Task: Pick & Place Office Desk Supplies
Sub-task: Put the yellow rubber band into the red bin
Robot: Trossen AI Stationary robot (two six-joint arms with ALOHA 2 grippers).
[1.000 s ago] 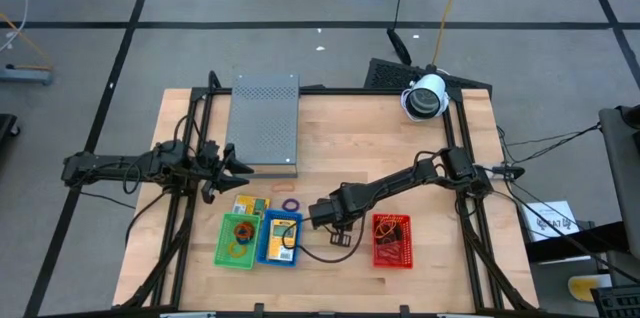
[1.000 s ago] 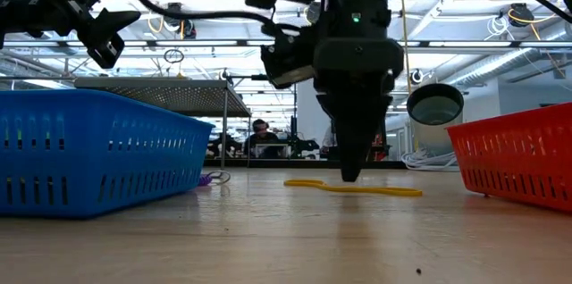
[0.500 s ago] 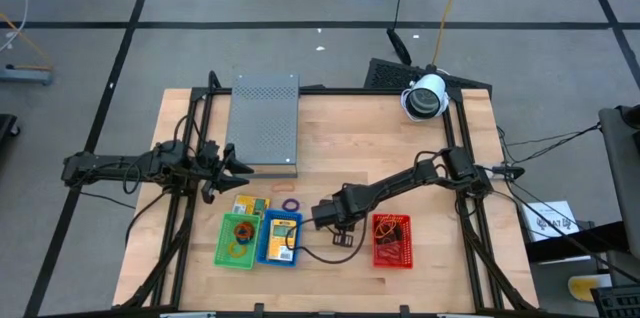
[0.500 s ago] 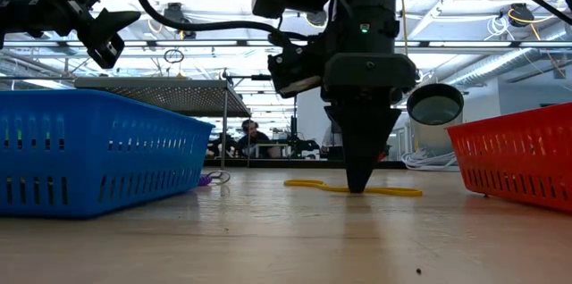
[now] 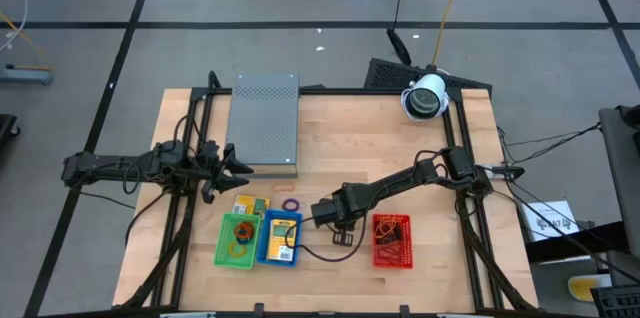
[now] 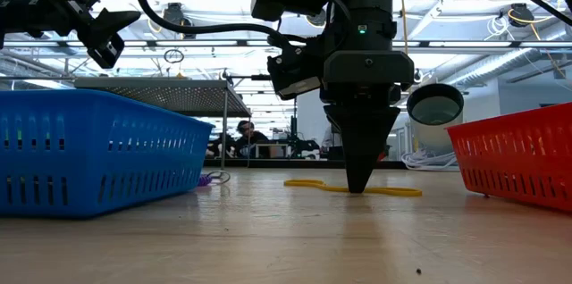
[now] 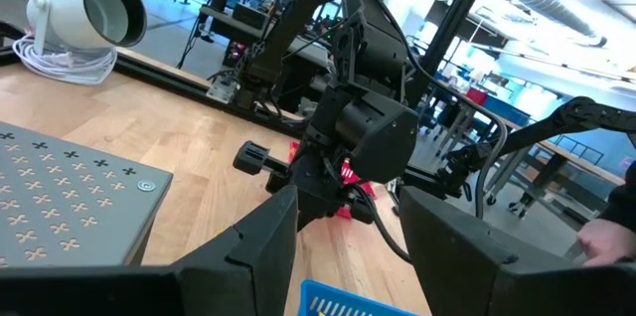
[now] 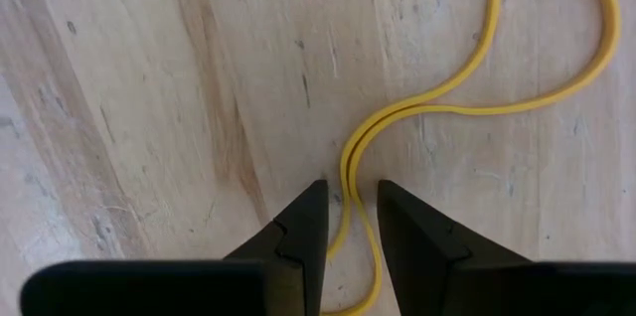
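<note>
Bench (image 5: 350,148) carrying three baskets: green (image 5: 238,241), blue (image 5: 278,239) and red (image 5: 392,241), each already holding supplies. Right gripper (image 8: 346,219) is pressing down between blue and red, fingers (image 8: 298,227) straddling a yellow rubber band (image 8: 467,97) lying flat on the wood. Left gripper (image 5: 226,163) is waiting, fingers spread, beside the grey box (image 5: 264,123). A purple band (image 5: 291,204) is lying unsorted.

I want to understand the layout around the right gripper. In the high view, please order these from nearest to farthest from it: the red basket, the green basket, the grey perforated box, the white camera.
From the right gripper:
1. Red basket, just to its right at the near edge.
2. Green basket, to its left, beyond the blue basket.
3. Grey perforated box, far left corner.
4. White camera, far right corner.
</note>
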